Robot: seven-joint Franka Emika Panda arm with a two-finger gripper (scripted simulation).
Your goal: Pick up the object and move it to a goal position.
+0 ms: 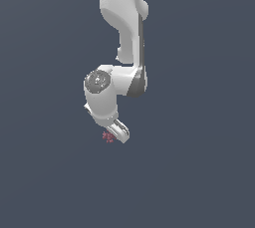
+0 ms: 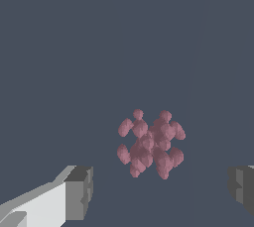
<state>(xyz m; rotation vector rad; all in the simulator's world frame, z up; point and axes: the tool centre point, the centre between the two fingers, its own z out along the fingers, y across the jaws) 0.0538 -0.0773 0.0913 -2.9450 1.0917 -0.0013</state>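
The object [image 2: 150, 143] is a small dusty pink cluster of tiny balls lying on the dark grey floor. In the exterior view the object [image 1: 107, 137] peeks out just to the exterior view's left of the white hand's lower end. My gripper [image 2: 158, 189] is open, its two grey fingertips [image 2: 79, 191] spread wide apart with the cluster lying beyond the gap between them, touching neither. In the exterior view the gripper [image 1: 117, 133] hangs low over the floor, its fingertips mostly hidden by the hand.
The white arm [image 1: 124, 28] comes down from the upper middle of the exterior view. Plain dark grey floor [image 1: 199, 172] surrounds the cluster on all sides.
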